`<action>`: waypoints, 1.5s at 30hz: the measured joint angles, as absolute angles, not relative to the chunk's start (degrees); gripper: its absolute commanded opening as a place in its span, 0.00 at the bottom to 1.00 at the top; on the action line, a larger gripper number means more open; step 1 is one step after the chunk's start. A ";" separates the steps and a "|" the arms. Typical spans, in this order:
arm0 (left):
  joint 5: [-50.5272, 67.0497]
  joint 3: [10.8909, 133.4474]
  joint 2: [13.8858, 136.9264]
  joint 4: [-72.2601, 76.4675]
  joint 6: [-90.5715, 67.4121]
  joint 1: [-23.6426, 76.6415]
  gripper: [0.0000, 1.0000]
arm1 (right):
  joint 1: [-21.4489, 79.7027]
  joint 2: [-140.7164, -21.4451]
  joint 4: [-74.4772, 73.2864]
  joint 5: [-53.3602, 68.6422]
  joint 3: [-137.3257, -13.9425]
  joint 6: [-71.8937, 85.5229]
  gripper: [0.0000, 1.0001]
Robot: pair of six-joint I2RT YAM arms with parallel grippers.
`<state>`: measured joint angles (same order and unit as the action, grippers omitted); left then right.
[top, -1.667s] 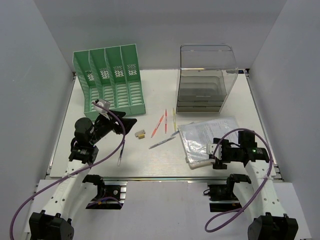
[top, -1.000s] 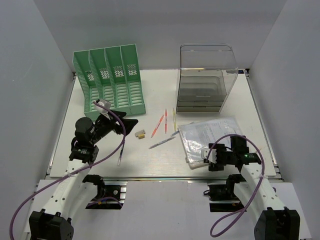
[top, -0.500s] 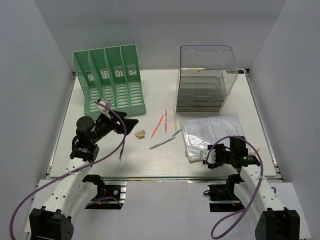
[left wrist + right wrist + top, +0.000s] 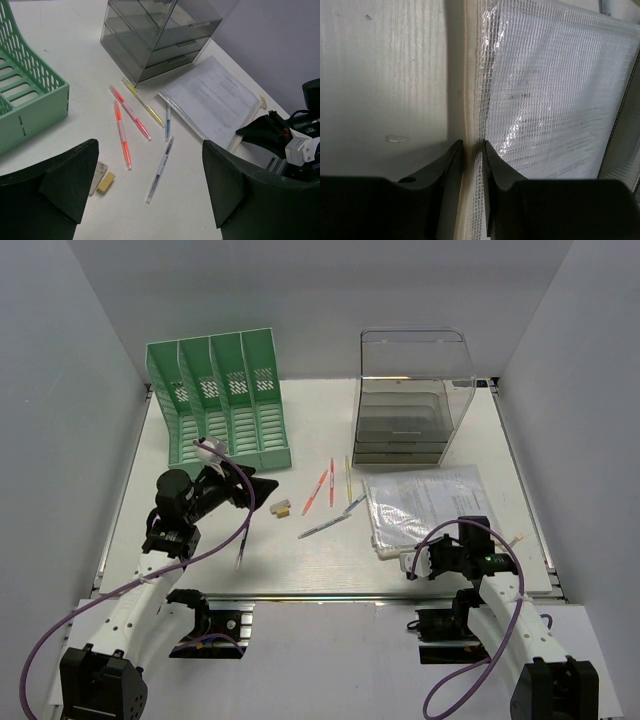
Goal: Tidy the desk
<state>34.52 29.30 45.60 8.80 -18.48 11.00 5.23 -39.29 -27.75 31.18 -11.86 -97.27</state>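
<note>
Top view: the desk (image 4: 320,435) fills the middle of the frame as a white tabletop, with a metal rail (image 4: 330,594) along its lower edge.

- Upper left: green file rack (image 4: 222,405), upright, slots facing the lower edge.
- Upper right: clear drawer box (image 4: 413,400).
- Centre: orange highlighter (image 4: 315,492), red highlighter (image 4: 331,482) and yellow highlighter (image 4: 348,478) lie side by side. Below them is a grey pen (image 4: 324,526), with a blue pen (image 4: 353,504) to its right.
- Left of the highlighters: two small eraser blocks (image 4: 281,508), touching each other.
- Lower left: dark pen (image 4: 241,546), lying apart from the others.
- Right of centre: mesh pouch (image 4: 425,508) with printed sheets inside, lying flat below the drawer box.

Left gripper (image 4: 258,485): it hovers just left of the eraser blocks. In its wrist view the fingers are spread wide with nothing between them.

Right gripper (image 4: 472,146): it sits at the pouch's lower left corner. In its wrist view the fingertips (image 4: 454,150) are drawn in close and pinch the pouch's cream edge strip, with bare desk to the left and mesh to the right
</note>
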 measured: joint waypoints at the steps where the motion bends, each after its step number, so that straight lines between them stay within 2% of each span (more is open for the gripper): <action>1: 34.57 29.30 45.69 8.73 -18.48 11.00 0.94 | 5.23 -39.29 -28.21 31.18 -11.88 -97.80 0.26; 8: 35.00 29.30 45.71 8.60 -18.46 11.00 0.94 | 5.23 -38.72 -32.49 30.96 -12.88 -98.61 0.13; 14: 35.05 29.30 46.13 8.62 -18.48 11.00 0.94 | 5.21 -37.95 -35.81 31.57 -15.38 -92.66 0.05; 20: 35.86 29.30 47.18 8.69 -18.59 11.00 0.94 | 5.21 -37.17 -37.17 33.21 -21.45 -82.32 0.00; 28: 37.91 29.30 48.34 9.91 -19.57 11.49 0.91 | 5.19 -35.40 -34.61 32.97 -27.14 -68.34 0.00; 32: 38.87 29.30 49.21 11.22 -20.21 11.84 0.82 | 5.10 -34.65 -32.97 31.88 -29.43 -62.63 0.00; 33: 39.13 29.30 49.50 11.62 -20.49 11.88 0.75 | 5.10 -34.59 -32.38 31.55 -29.89 -61.25 0.00; 35: 39.66 29.30 50.39 12.40 -21.17 12.21 0.68 | 5.04 -34.59 -30.98 30.81 -30.79 -58.30 0.00; 36: 40.07 29.30 51.07 12.69 -21.54 12.45 0.59 | 5.02 -34.63 -30.30 30.39 -31.27 -56.88 0.00; 39: 41.15 29.34 53.34 13.43 -22.41 13.26 0.48 | 4.99 -35.11 -29.12 29.47 -32.93 -53.41 0.00; 42: 42.48 30.24 56.34 13.37 -23.00 14.44 0.49 | 4.95 -35.92 -28.49 28.82 -35.40 -50.50 0.00; 45: 43.31 31.57 58.72 13.41 -23.86 15.73 0.58 | 4.95 -36.47 -28.36 28.62 -38.20 -48.01 0.00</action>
